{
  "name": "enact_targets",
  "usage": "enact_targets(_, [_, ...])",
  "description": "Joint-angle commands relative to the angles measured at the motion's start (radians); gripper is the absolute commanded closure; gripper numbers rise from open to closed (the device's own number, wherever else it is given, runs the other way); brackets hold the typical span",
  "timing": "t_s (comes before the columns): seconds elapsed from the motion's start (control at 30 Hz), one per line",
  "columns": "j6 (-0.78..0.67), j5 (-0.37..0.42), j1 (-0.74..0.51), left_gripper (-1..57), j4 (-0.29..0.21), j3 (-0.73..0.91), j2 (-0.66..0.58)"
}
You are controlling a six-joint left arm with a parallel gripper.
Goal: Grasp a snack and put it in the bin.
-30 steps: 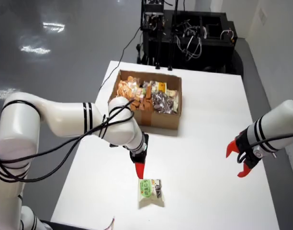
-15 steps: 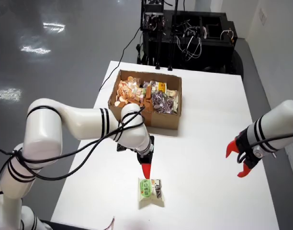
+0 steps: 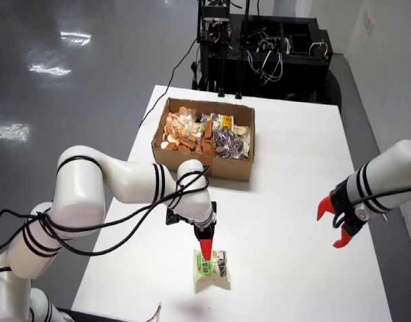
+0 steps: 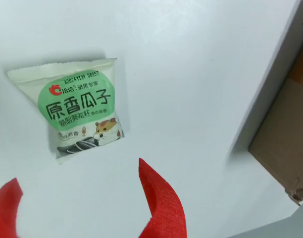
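Here the white six-joint arm reaches across the white rectangular worktop, its red-fingered end effector pointing down at the upper edge of a small cream-and-green foil snack packet printed with Chinese characters and a cartoon hamster. In the wrist view the end effector is open: its two red fingertips stand spread apart at the bottom of the frame, with bare worktop between them and the snack packet lying flat just beyond them, not touched by either. The packet lies face up and alone on the near part of the worktop, well apart from the open brown cardboard box that serves as the bin. That box sits farther back on the worktop and holds several other wrapped snacks, orange, yellow and purple-grey; a corner of the cardboard shows at the right edge of the wrist view. At the right of the overhead view a second white arm with a red gripper hangs over the worktop edge, clear of the packet and box.
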Motion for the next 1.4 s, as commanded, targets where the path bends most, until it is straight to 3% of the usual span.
enact_targets(0.03, [-0.012,-0.010,0.000,8.3,-0.003,0.001,0.023])
enact_targets(1.4, [-0.057,-0.109,-0.009,9.6,-0.010,-0.052,0.193])
